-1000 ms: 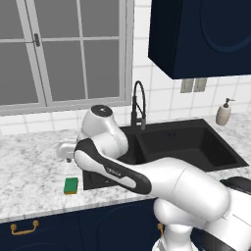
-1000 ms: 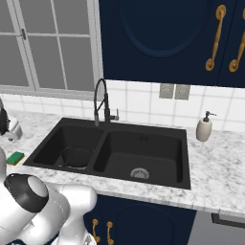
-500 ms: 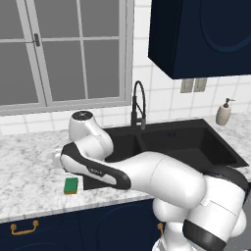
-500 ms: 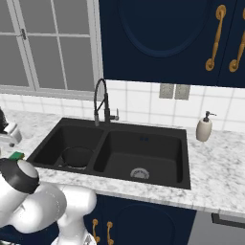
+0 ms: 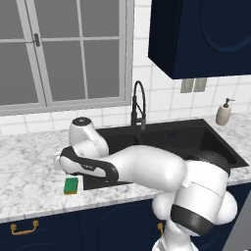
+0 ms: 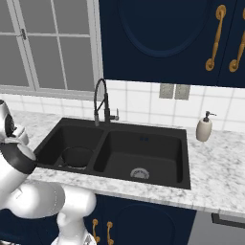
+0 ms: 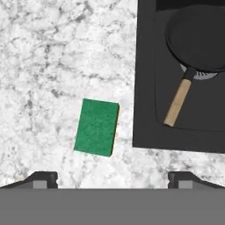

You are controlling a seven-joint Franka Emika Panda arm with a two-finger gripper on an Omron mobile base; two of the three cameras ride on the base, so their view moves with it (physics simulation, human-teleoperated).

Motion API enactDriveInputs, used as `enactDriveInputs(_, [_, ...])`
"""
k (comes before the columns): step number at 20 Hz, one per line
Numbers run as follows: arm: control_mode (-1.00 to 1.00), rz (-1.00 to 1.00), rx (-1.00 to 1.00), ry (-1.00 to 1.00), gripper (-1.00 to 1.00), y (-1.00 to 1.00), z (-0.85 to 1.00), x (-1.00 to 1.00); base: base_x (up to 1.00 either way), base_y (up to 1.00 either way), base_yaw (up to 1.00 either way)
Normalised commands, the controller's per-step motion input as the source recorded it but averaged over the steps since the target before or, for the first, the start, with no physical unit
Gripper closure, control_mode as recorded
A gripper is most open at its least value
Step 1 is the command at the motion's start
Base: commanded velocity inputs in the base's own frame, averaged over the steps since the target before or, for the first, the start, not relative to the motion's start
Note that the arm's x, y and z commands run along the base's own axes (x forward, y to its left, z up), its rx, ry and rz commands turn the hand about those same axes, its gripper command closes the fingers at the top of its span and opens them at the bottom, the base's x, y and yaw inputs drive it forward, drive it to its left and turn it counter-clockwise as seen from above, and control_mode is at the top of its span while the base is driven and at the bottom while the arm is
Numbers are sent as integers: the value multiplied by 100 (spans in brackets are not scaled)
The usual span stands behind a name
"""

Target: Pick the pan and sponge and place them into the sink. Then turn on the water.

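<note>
1. The sponge (image 7: pixel 97 127) lay flat on the marble tabletop (image 7: pixel 52 57), green face up, just beside the left rim of the sink (image 7: pixel 145 88) and apart from it. It was judged light, soft and compressible; a pinch across its two long edges, near mid-length, looked the surest hold, with little risk of slipping.
2. The pan (image 7: pixel 197 41) already sat in the left basin, its wooden handle (image 7: pixel 178 102) slanting toward the front wall. Being stiff and heavier, it needed no further handling.
3. The arm reached from the base leftward across the front of the sink, the hand poised above the tabletop and the camera looking straight down on the sponge.
4. The gripper (image 7: pixel 112 178) hung clear of the sponge; its two fingers (image 7: pixel 41 178) stood wide apart, holding nothing, and their span appeared broader than the sponge's narrow width, though only the tips were visible.
5. The faucet (image 6: pixel 101 103) stood behind the divider between the basins, with no water visible; the soap dispenser (image 6: pixel 204 128) stood to the sink's right.
</note>
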Motion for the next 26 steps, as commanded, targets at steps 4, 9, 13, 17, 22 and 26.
enactDriveInputs(4, [-100,-2,-5,10,-100,26,-39,53,0,0,0])
enactDriveInputs(9, [-100,-7,-7,13,-100,30,-40,20,0,0,0])
enactDriveInputs(13, [-100,-13,-11,10,-100,39,-21,2,0,0,0])
enactDriveInputs(17, [-100,-12,-12,6,-100,11,-31,1,0,0,0])
enactDriveInputs(22, [-100,-8,-8,0,-100,1,-26,7,0,0,0])
enactDriveInputs(26, [-100,-4,-8,0,-100,5,-26,0,0,0,0])
